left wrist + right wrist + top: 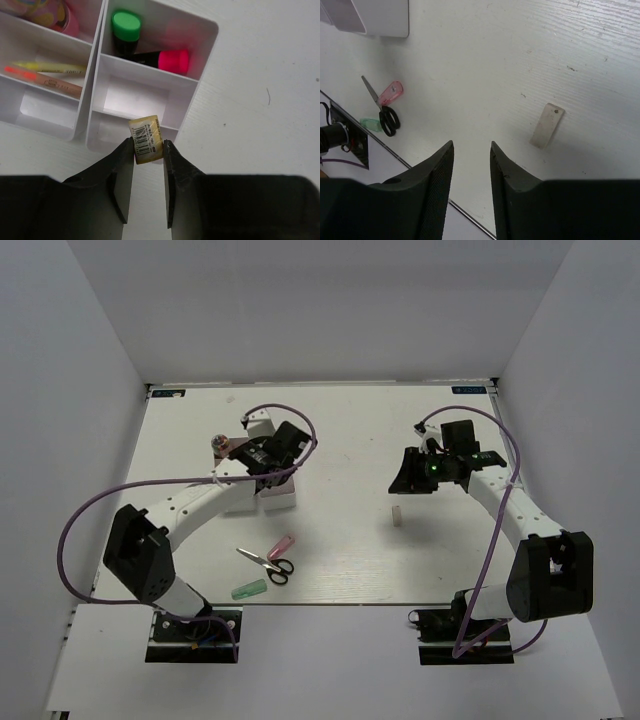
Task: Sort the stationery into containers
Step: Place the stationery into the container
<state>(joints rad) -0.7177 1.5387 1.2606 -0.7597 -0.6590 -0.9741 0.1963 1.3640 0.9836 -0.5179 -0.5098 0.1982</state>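
labelled eraser (146,139) pinched by left gripper (148,146), poised over nearest tray (186,82) compartment for dropping (right gripper (471,148) parted, empty, beige eraser (547,125) lying close by).

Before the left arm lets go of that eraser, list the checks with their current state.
1. Grip: left gripper clamps the eraser: ok.
2. Aim: eraser centred over one compartment of the tray: cannot tell; it hangs near a divider.
3. Compartments under it free: ok.
4. Other arm: right gripper empty, away from the tray: ok.
5. Sorting finished on the table: not ok; scissors, pink marker, green marker and pale piece lie loose.
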